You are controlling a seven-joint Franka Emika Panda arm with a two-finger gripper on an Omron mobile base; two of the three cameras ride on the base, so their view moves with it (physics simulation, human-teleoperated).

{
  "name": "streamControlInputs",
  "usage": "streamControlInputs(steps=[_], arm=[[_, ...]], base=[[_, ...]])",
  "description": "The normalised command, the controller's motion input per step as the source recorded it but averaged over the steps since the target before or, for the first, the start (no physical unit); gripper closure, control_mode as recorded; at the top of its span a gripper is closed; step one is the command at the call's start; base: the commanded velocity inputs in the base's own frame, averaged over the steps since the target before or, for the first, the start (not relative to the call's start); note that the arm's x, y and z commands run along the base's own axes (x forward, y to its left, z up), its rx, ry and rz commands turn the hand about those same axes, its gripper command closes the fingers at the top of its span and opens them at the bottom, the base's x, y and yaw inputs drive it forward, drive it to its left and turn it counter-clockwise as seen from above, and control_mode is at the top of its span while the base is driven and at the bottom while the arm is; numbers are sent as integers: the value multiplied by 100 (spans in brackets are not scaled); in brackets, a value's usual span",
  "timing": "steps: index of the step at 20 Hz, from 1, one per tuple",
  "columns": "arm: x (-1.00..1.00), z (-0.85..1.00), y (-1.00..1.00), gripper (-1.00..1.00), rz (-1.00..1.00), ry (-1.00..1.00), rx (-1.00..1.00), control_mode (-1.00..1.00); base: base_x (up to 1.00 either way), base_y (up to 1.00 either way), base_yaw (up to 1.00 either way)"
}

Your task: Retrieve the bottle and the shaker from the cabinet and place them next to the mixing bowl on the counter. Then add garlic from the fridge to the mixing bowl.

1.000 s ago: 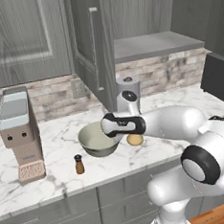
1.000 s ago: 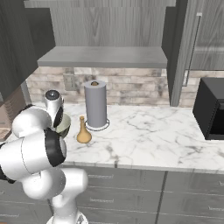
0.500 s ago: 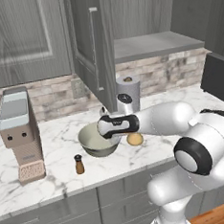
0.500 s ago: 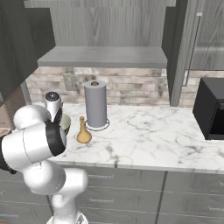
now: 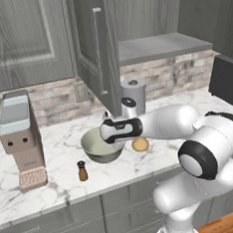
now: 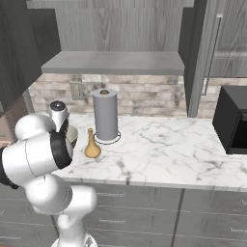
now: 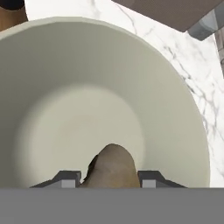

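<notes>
A: Since a second ago the arm has swung its hand leftward; the gripper (image 5: 115,131) still hangs over the mixing bowl's (image 5: 99,146) right rim.

B: Layout, left to right of the bowl?

A: Grey appliance (image 5: 21,139) well to the bowl's left. Shaker (image 5: 82,171) near its front left. Bottle (image 5: 140,144) just beside its right. Paper towel roll (image 5: 133,94) behind the bowl, to the right.

B: And the pincer?

A: Hand view: fingers narrowly parted, clamped on a brownish garlic bulb (image 7: 111,166), held above the pale bowl floor.

B: Progress?

A: Bottle and shaker are out of the cabinet and beside the bowl, so that part looks done. Garlic fetched, over the bowl, not yet let go. Judging from this, only the drop remains.
</notes>
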Motion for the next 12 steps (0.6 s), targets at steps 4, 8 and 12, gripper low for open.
streamControlInputs(steps=[4, 8, 12], arm=[[11, 0, 2, 100, 0, 0, 0, -100], [17, 0, 9, -100, 0, 2, 0, -100], [6, 0, 1, -100, 0, 2, 1, -100]], base=[[0, 0, 0], [0, 0, 0], [0, 0, 0]])
